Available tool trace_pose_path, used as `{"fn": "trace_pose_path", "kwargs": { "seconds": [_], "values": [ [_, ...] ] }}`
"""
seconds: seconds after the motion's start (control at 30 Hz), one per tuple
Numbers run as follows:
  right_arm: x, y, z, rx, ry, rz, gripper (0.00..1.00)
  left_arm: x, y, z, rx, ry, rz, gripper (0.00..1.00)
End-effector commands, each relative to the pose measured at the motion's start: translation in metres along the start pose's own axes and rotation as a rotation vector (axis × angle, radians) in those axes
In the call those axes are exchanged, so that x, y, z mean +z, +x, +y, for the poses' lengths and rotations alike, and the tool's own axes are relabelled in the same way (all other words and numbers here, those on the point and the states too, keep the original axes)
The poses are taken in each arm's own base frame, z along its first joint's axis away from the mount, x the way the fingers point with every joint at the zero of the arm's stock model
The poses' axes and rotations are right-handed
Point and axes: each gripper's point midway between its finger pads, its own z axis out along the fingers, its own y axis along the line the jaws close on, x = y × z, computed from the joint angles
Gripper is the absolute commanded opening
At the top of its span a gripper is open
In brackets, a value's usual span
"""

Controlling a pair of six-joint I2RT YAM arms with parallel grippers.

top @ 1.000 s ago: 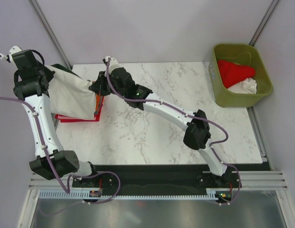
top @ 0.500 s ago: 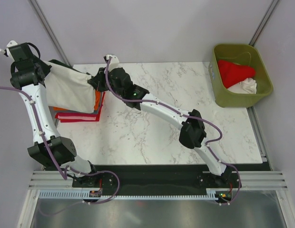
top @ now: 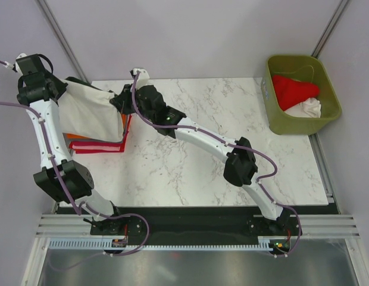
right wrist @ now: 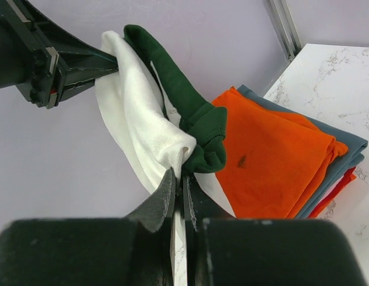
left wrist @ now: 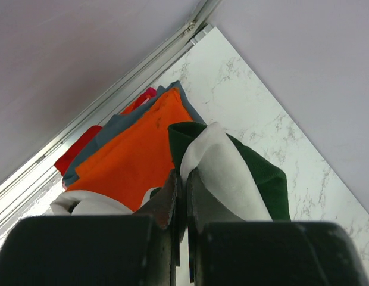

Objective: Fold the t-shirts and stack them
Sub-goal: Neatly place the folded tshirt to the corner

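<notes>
L gripper [top: 58, 89] & R gripper [top: 121, 102] are both clamped on the cream tee [top: 92, 113]. It's stretched btwn them, long axis left-right, right over the folded stack [top: 100, 145] at the table [top: 232, 149]'s far-left corner. Next move probably straight down.

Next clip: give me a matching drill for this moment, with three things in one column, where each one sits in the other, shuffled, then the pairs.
Things:
1. cream and green t-shirt
2. orange t-shirt
3. olive bin

Places:
a. on top of the folded pile
b. pinched between the left claw and the right claw, off the table
c. at the far right corner

Pairs: 1-b, 2-a, 3-c
</notes>
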Motion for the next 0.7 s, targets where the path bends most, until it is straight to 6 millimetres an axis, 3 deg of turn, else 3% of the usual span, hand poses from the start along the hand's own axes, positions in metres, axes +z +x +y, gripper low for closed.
{"fn": "trace_pose_path", "kwargs": {
  "seconds": [0.0,0.37,0.67],
  "values": [
    [0.004,-0.031,0.009,0.01,-0.033,-0.095,0.0,0.012,-0.019,-0.005,-0.019,0.027,-0.067,0.02],
    [0.023,-0.015,-0.037,0.09,0.008,-0.092,0.0,0.038,-0.023,-0.005,-0.022,0.007,-0.072,0.02],
    [0.041,-0.011,-0.068,0.192,-0.043,-0.142,0.0,0.068,-0.014,-0.003,-0.039,0.011,-0.084,0.02]
  ]
}}
